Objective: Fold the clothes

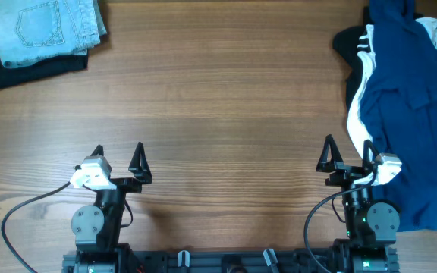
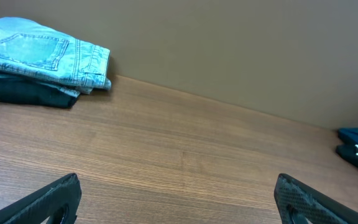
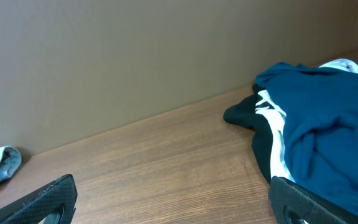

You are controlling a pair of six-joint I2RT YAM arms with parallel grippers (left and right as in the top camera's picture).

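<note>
One T-shirt, one denim piece, two hands

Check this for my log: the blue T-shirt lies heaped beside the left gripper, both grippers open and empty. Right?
Not quite. The T-shirt lies heaped beside the right gripper, not the left gripper, as the overhead view shows. Both grippers are open and empty.

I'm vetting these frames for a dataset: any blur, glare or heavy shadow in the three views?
Overhead: even light, no harsh glare, table grain sharp, the blue T-shirt cropped by the right edge. Left wrist: folded denim crisp, fingers dark, cut by the bottom edge. Right wrist: T-shirt folds readable, black cloth beside it loses detail.
</note>
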